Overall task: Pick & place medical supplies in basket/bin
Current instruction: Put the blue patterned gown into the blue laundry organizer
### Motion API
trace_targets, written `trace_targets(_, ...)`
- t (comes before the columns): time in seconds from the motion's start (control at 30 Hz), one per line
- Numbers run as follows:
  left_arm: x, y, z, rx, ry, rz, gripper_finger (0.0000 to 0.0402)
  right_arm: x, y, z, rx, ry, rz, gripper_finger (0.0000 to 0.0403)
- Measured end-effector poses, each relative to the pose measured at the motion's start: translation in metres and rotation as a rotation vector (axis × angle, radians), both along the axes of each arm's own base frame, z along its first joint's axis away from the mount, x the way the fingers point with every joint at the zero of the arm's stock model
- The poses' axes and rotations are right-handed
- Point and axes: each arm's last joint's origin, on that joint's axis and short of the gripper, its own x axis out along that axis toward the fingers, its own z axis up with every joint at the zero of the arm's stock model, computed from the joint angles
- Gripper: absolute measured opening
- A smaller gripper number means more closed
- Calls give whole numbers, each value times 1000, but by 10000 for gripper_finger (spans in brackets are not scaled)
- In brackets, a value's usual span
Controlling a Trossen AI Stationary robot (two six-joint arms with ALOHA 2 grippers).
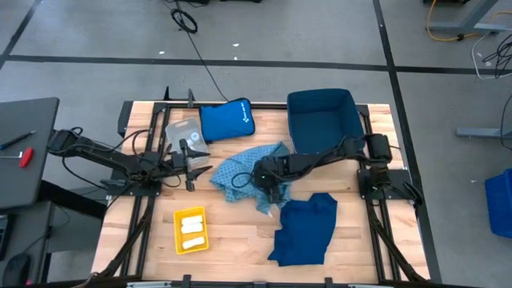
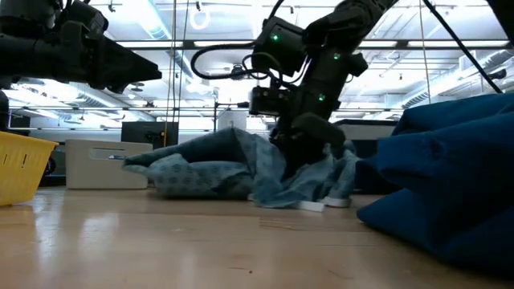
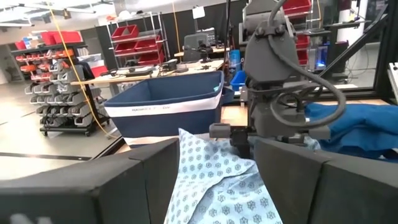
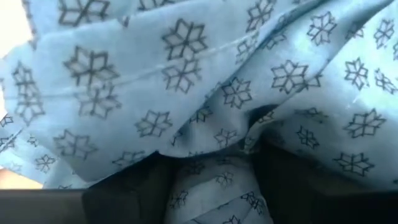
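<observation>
The patterned garment (image 1: 244, 174) is spread at the table's (image 1: 360, 240) centre – the right gripper (image 1: 270, 190) is pressed down into its near-right part, cloth bunched btwn the fingers (image 4: 127, 186). The bin (image 1: 322, 118) sits behind, at the far edge, w/ the padded pouch (image 1: 226, 120) to its left. The plain garment (image 1: 306, 228) lies near-right – the small tray (image 1: 191, 230) w/ rolls (image 1: 192, 226) near-left. The left gripper (image 1: 192, 166) is held left of the patterned garment.

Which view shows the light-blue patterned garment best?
The high view: the whole light-blue patterned garment shows crumpled mid-table under the right gripper. The low view shows it side-on, the left wrist view one fold, the right wrist view only close-up fabric.
</observation>
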Motion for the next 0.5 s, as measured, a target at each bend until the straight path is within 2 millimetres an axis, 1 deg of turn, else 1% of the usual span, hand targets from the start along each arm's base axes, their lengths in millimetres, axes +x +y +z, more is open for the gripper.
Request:
trace_targets(0.07, 0, 0, 0, -4, 0, 0, 213, 2, 3, -1, 0, -27, 4, 219)
trace_targets(0.13, 0, 0, -1, -10, 4, -1, 213, 3, 5, 0, 3, -46, -2, 192)
trace_targets(0.2, 0, 0, -1, -14, 3, -1, 213, 2, 7, 2, 12, -53, -3, 143)
trace_targets(0.3, 0, 0, -1, -25, 1, -1, 213, 2, 9, 4, 12, -62, -7, 39)
trace_targets(0.33, 0, 0, -1, -26, 1, -2, 213, 1, 9, 5, 17, -64, -9, 23)
trace_targets(0.43, 0, 0, -1, -28, 1, -2, 213, 0, 15, 5, 6, -63, -30, 20)
trace_targets(0.5, 0, 0, -1, -29, 2, -2, 213, -1, 21, 10, -30, -72, -33, 13)
